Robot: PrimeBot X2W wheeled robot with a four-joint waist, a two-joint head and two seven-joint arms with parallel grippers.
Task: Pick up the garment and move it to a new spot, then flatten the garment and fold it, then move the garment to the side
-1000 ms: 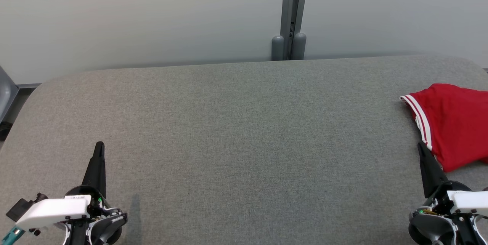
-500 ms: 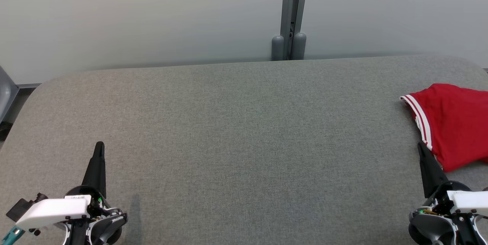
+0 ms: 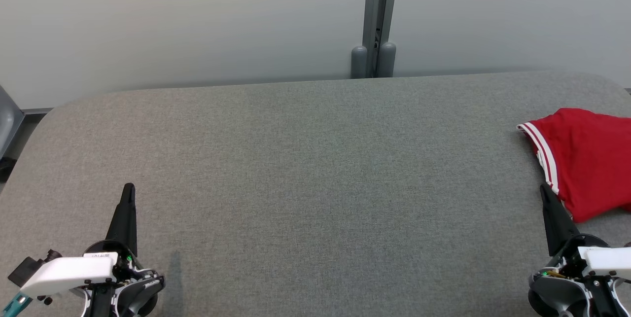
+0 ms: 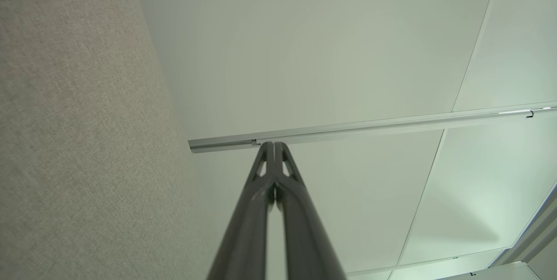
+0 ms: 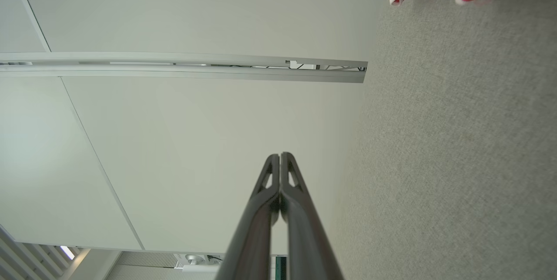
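Dark tapered fingers (image 3: 125, 213), white covers (image 3: 66, 271), seemingly green lights (image 3: 129, 258)

Head: forward and down over the grey table (image 3: 315, 169) to the wall post (image 3: 377, 16) beyond it. Wrists: low over the table, rolled sideways, facing that post. Overlap of head and right wrist: red garment (image 3: 586, 159) at table's right end.
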